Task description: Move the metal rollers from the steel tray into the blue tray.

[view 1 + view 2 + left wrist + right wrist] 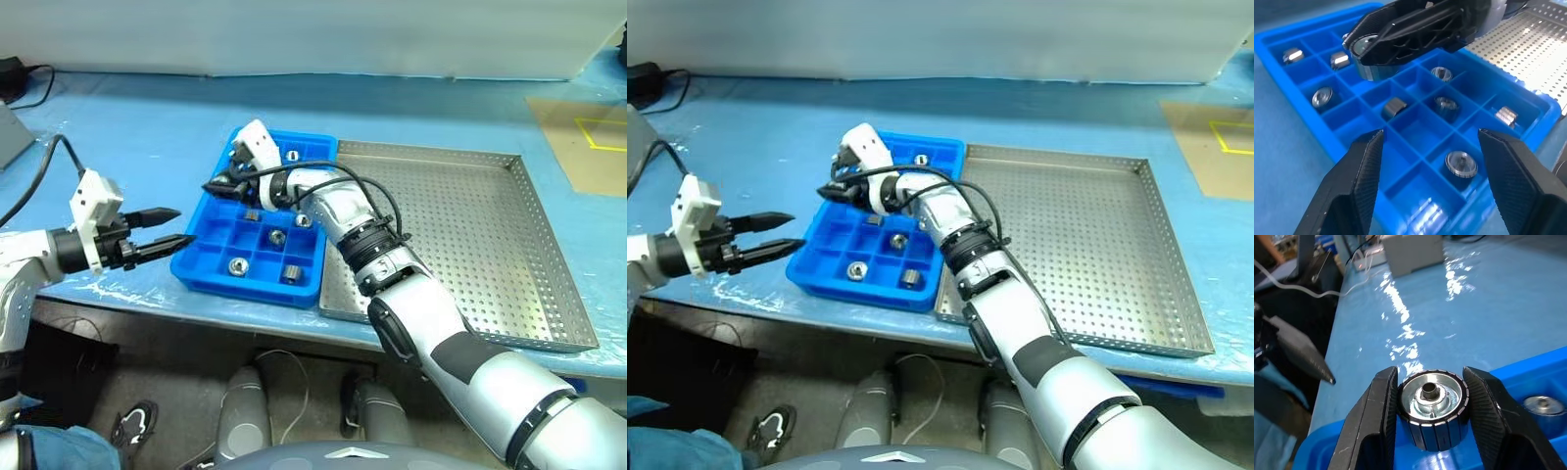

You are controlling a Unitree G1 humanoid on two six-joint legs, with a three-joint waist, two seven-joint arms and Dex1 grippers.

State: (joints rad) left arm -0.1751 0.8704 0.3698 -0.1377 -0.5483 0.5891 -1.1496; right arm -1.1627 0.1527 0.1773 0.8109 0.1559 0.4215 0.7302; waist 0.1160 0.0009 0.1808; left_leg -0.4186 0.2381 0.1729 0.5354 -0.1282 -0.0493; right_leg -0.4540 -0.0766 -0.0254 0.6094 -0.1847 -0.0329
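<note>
right gripper [1431, 404] clamps one roller [1433, 407], bore facing the lens, over the blue tray's [196, 257] upper-left cells at frame centre-left; empty cells sit just below. left gripper [168, 227] waits half-open beside the tray's left rim.

Your right arm [460, 352]: glossy silver shells, black joint bands, black cable looping along the forearm to a white wrist block. Left arm [29, 257] has the same white block. Both grippers: black ribbed fingers [1359, 178], tapering to points.
</note>
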